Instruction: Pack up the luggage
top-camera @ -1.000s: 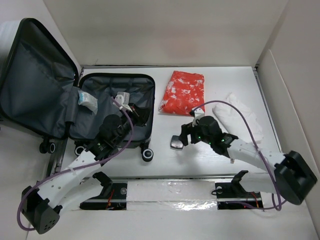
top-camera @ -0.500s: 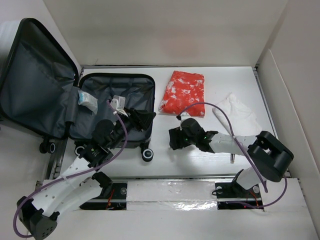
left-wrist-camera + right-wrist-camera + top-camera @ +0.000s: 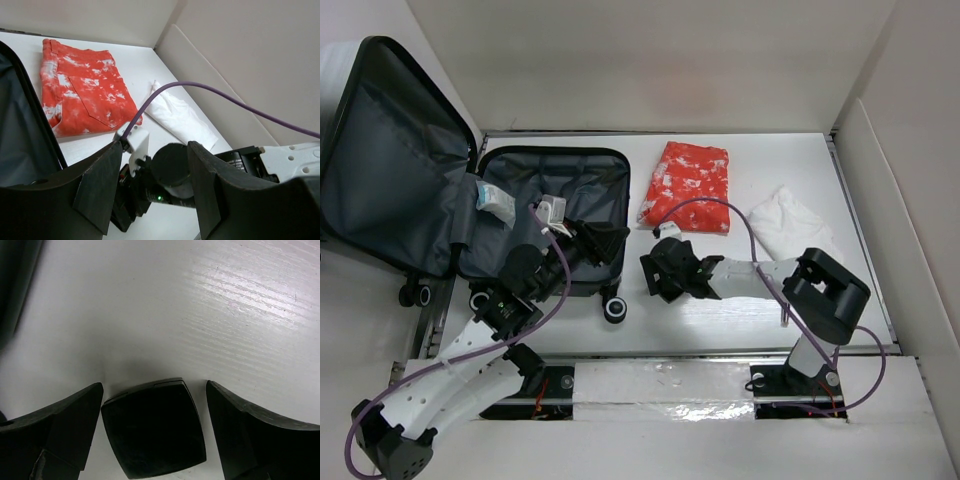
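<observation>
The luggage (image 3: 520, 175) lies open at the left, its lid (image 3: 390, 170) leaning on the left wall and showing dark grey lining. A small white-and-teal packet (image 3: 498, 204) sits by the hinge. My left gripper (image 3: 610, 240) is open and empty over the suitcase's right rim; in its wrist view (image 3: 156, 145) it faces my right wrist. My right gripper (image 3: 658, 275) is low on the table just right of the suitcase. It is open, and its fingers (image 3: 75, 415) straddle a flat black square compact (image 3: 155, 427) lying on the table. The compact is hidden in the top view.
A folded red-and-white garment (image 3: 687, 185) lies behind the right gripper and also shows in the left wrist view (image 3: 85, 95). A white cloth (image 3: 790, 225) lies at the right. The suitcase wheels (image 3: 615, 310) point toward the arm bases. White walls enclose the table.
My right gripper has slid left along the table toward the suitcase, its arm folding back. My left gripper has stayed at the suitcase's right rim.
</observation>
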